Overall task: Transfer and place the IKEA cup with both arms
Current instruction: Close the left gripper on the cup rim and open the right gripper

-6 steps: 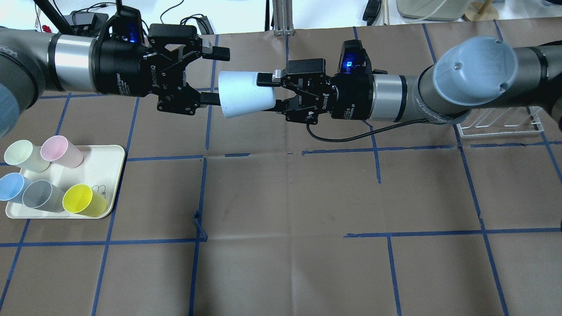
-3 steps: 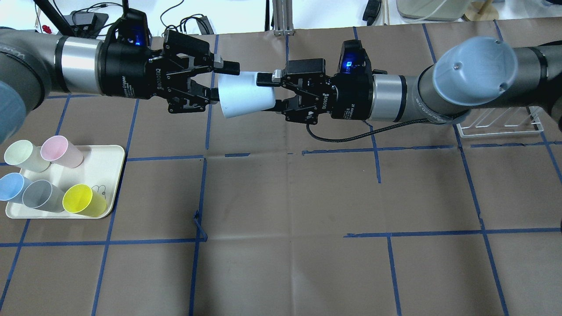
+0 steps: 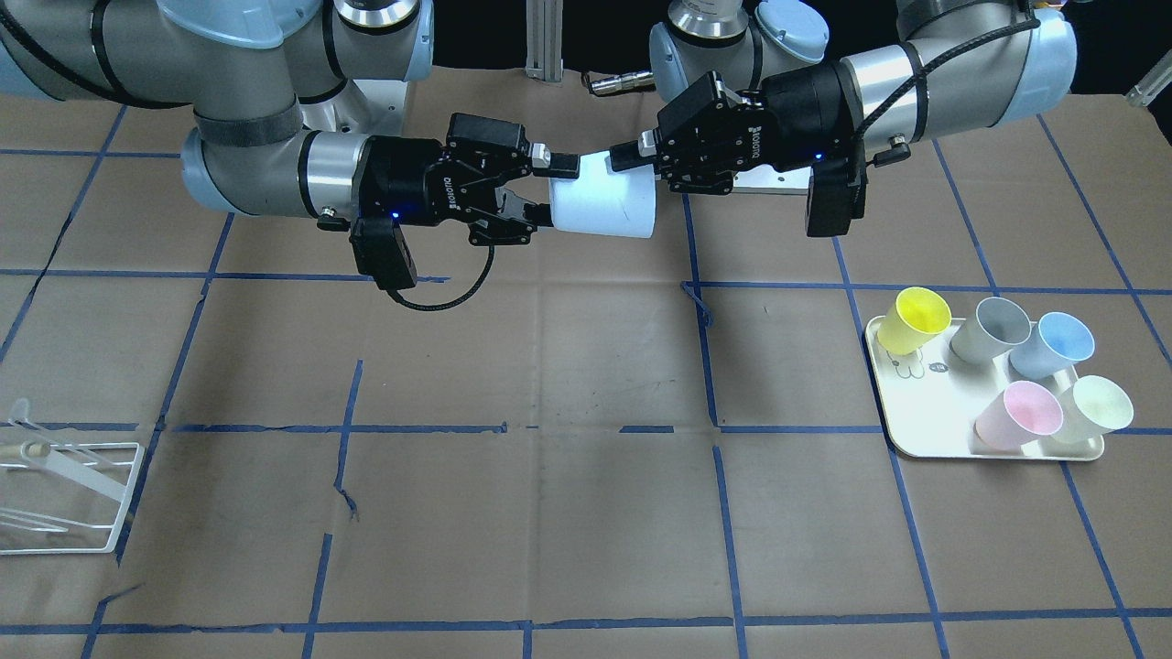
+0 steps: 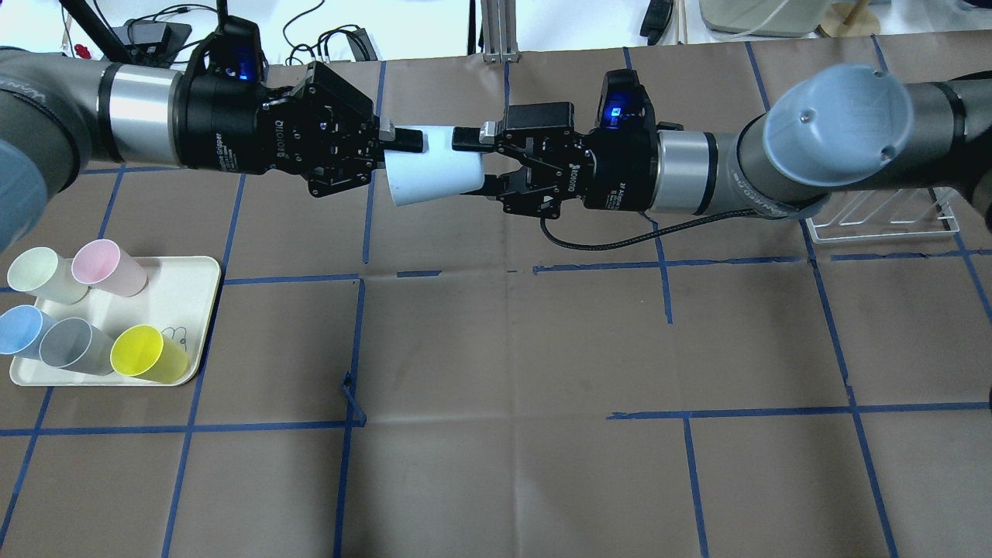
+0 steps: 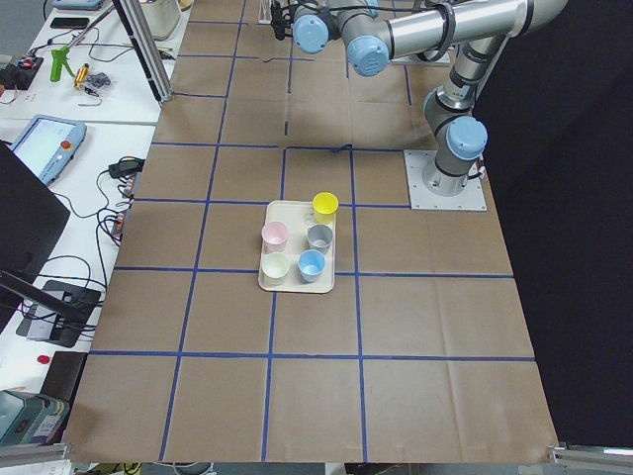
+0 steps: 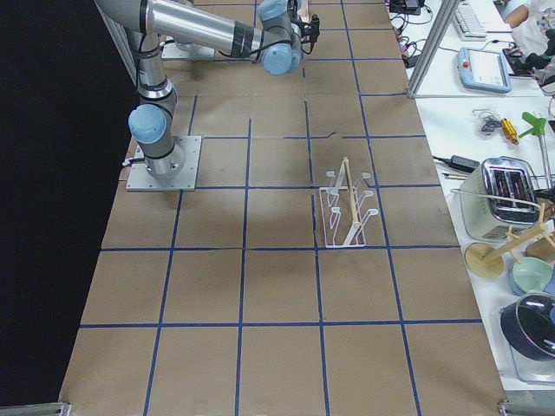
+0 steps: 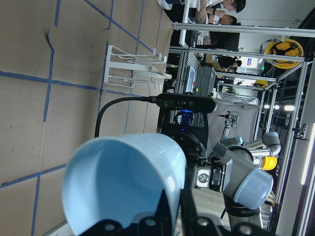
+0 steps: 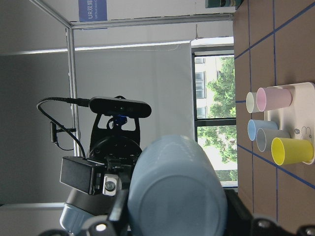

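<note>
The pale blue IKEA cup (image 4: 434,174) hangs on its side above the far middle of the table, mouth toward the left arm. My right gripper (image 4: 474,164) is shut on its narrow base end. My left gripper (image 4: 395,151) is shut on the cup's rim, one finger (image 4: 407,140) lying on the outside wall. In the front-facing view the cup (image 3: 604,206) sits between the right gripper (image 3: 548,192) and the left gripper (image 3: 636,169). The left wrist view looks into the cup's open mouth (image 7: 123,182). The right wrist view shows its base (image 8: 172,191).
A cream tray (image 4: 190,271) at the near left holds a sky-blue cup (image 4: 19,329), a grey cup (image 4: 74,346), a yellow cup (image 4: 143,353), a pink cup (image 4: 105,266) and a pale green cup (image 4: 39,273). A white wire rack (image 4: 883,217) stands on the right.
My left gripper has moved right onto the cup's mouth and closed from wide open onto the rim. The right gripper and the cup have stayed put.
</note>
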Robot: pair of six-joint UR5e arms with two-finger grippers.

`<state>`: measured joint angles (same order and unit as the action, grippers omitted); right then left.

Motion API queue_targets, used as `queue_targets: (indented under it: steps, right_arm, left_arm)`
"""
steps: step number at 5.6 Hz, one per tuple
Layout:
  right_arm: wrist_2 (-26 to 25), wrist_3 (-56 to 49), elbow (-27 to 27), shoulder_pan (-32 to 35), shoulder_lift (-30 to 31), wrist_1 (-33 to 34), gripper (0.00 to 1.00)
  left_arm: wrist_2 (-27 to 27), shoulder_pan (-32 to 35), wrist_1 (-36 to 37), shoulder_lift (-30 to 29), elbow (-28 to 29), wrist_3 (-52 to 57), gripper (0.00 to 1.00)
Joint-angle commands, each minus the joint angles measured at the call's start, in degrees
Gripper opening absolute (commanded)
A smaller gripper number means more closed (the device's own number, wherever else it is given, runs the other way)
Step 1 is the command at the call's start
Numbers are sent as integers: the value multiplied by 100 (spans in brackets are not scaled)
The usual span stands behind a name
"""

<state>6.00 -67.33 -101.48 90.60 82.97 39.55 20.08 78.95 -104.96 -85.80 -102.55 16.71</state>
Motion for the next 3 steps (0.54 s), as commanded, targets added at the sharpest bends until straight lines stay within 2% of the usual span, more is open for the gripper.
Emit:
queue_targets:
  steps: [1,3]
  right_arm:
    - [-11,26,14,-42,-9,-9,100]
    - [-46,105,40,-277,-17,44,100]
  left_arm:
    - [-4,-2,2,10,42,-10,0]
    - [-13,-2,2,54,59,-97,0]
